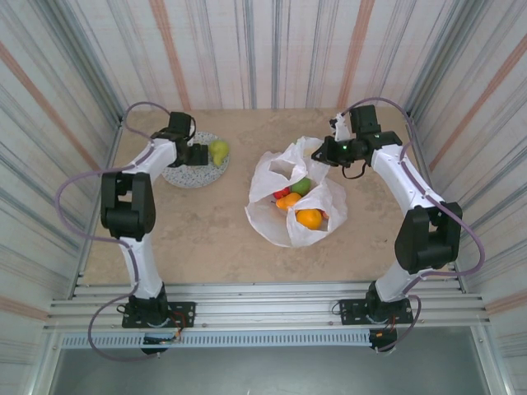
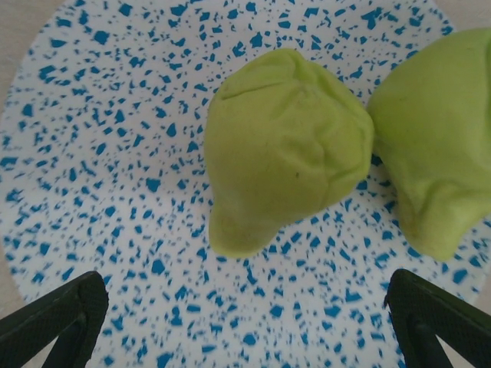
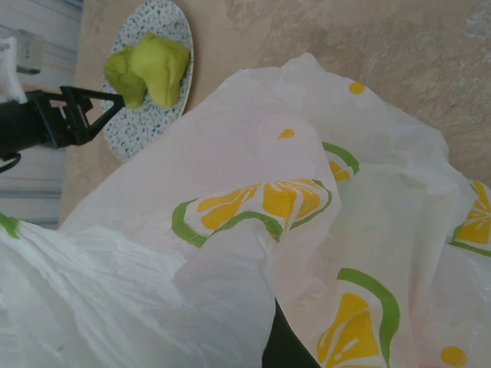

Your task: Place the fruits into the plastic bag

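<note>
- The surface carries the scene, with the bag right of centre and the plate at the far left, well apart from each other.
- The plastic bag lies with its mouth up. Your right jaws are pressed together at its far rim, and the film bunches around them in the right wrist view, so they appear to pinch a fold. If that fold slips, the mouth could sag shut before the next fruit arrives.
- The speckled plate sits directly under your left jaws.
- Inside the bag rest an orange, a green fruit, a yellow-orange piece and a red piece, crowded together.
- Two green fruits, the nearer one and its neighbour, lie touching on the plate.
- Your left jaws hang spread wide and empty above them. The nearer fruit lies between the fingers and a little ahead, and the neighbour sits in line with the finger on the right of the wrist view. Coming down here could land that finger on the neighbour, push it off the plate, or trap both. The matte, lumpy skin could also squirt free of a shallow pinch.
</note>
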Robot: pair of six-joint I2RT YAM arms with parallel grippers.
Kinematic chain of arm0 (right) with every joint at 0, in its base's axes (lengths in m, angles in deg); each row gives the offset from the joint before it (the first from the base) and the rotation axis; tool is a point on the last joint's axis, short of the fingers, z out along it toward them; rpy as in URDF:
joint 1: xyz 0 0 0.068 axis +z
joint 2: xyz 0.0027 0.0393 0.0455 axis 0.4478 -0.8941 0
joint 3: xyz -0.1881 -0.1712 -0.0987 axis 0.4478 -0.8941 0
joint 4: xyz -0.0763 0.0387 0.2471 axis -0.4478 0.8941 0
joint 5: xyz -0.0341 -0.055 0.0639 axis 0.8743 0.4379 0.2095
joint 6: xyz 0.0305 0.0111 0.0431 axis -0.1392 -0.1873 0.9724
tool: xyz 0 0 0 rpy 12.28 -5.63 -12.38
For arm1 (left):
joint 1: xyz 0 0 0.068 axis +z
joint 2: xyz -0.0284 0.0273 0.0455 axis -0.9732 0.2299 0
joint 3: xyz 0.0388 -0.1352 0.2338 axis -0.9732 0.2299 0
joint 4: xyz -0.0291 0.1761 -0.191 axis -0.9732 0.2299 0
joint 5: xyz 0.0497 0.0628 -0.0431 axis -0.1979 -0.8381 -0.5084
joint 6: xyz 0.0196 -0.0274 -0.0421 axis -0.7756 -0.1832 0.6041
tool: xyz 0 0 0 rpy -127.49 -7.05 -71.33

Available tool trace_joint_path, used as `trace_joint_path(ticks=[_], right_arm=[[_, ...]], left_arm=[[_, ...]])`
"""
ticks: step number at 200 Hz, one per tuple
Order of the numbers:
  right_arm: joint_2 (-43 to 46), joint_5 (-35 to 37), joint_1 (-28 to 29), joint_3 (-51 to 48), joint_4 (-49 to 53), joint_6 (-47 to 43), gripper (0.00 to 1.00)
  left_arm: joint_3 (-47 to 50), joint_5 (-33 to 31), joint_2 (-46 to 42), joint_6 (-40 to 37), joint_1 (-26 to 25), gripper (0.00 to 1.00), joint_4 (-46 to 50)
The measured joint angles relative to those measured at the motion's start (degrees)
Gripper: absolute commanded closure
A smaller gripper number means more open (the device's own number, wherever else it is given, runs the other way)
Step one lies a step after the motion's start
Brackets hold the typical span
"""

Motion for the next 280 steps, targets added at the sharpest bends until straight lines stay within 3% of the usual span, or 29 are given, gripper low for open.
trace_joint_path(ticks=[118,177,249,280], right_arm=[[0.57,-0.28,-0.33,-0.52,0.09,0.00,1.00],[1.51,-0.26,-0.33,-0.52,0.52,0.00,1.00],[1.55,-0.26,-0.33,-0.52,0.57,0.00,1.00],[1.55,-0.24,-0.33,-0.52,0.52,0.00,1.00]], left_arm=[[-20.17,4.26,15.72,-1.68,1.81,0.13,8.81],[-25.81,7.98,19.78,-1.64,4.44,0.34,10.73],[-26.40,10.10,19.32,-0.98,6.62,0.44,11.39],[-19.15,12.39,11.87,1.07,7.02,0.45,8.96]])
